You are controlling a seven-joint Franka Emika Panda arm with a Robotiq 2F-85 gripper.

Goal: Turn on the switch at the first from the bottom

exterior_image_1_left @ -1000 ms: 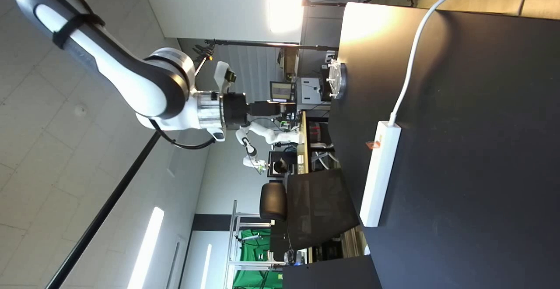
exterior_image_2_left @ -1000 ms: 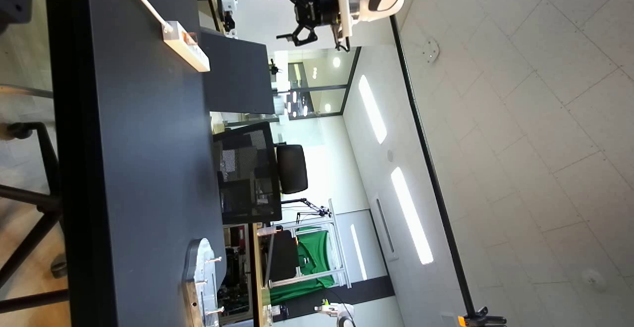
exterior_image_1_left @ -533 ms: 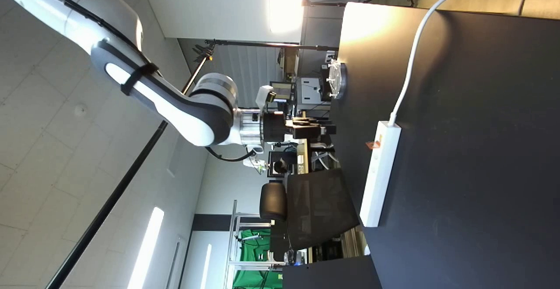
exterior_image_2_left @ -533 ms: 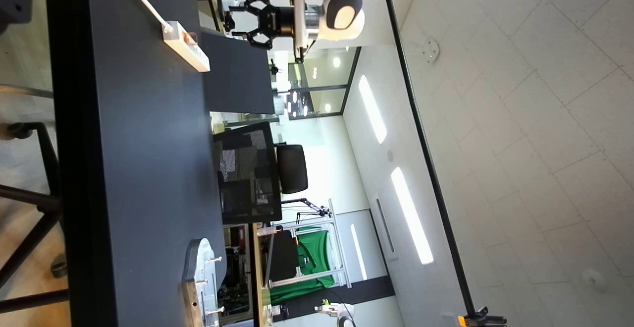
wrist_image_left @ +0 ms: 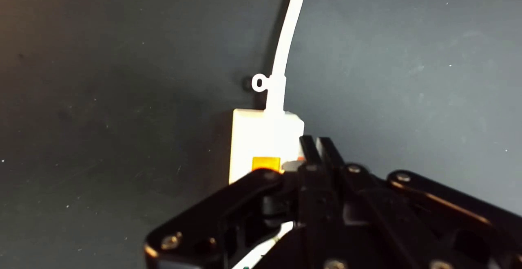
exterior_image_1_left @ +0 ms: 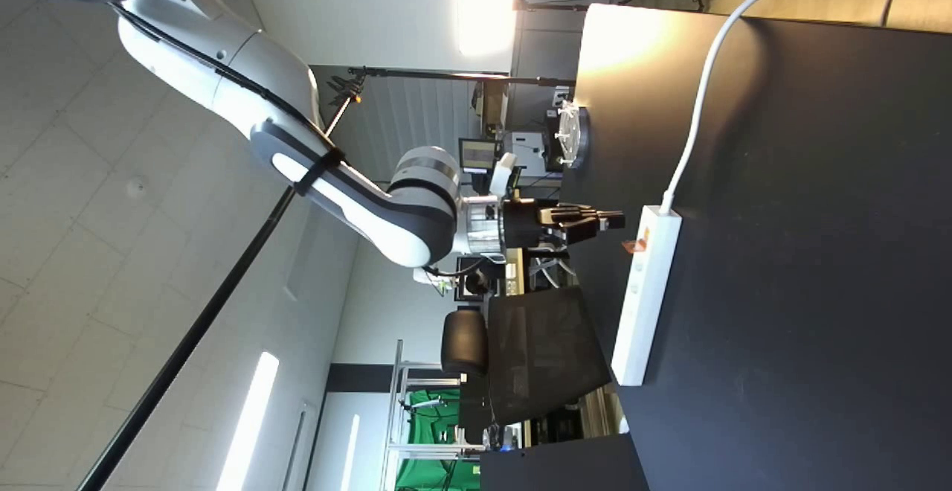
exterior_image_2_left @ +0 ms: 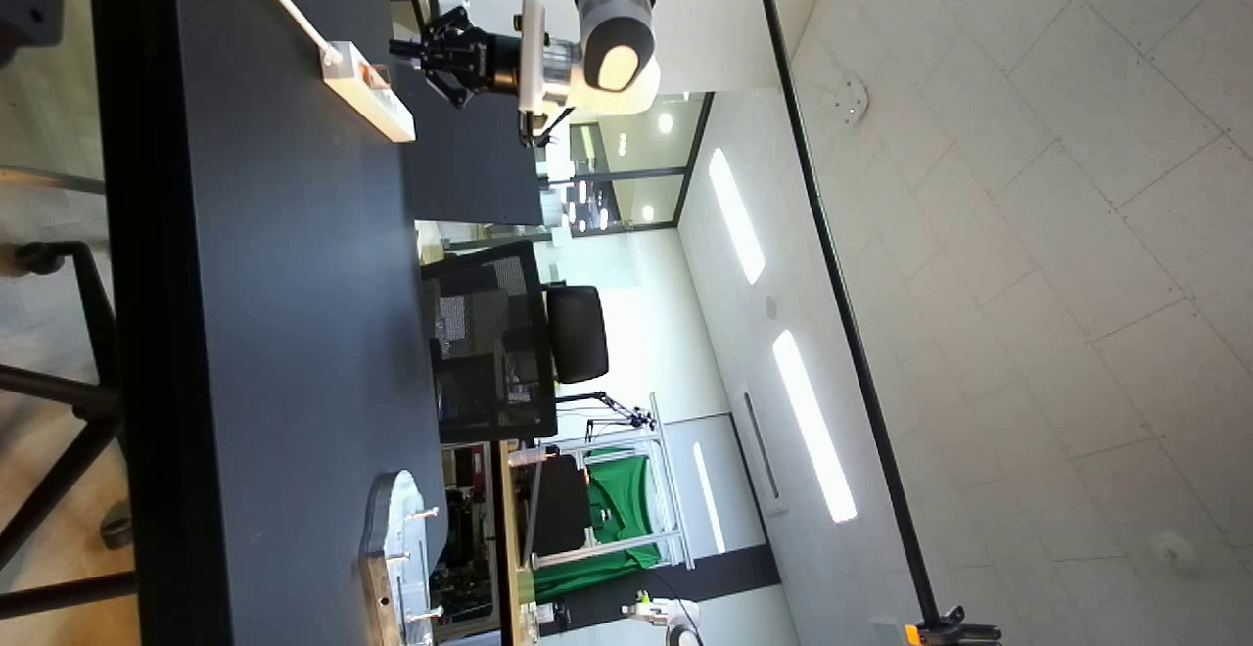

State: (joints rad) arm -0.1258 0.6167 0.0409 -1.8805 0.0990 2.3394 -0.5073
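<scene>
In an exterior view the robot arm slants from the upper left to the gripper, whose fingers sit nearly together, holding nothing, just left of but apart from the white power strip right of centre, its cable curving to the upper right.

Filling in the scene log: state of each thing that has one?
Black two-finger gripper: shut, holding nothing.
White oblong plastic power strip: flat on the black tabletop.
Round white cable: joined to the strip's end.
Square orange patch, likely a switch: on or off unclear.
White rectangular lamp: lit.
Long white ceiling lights: lit.
</scene>
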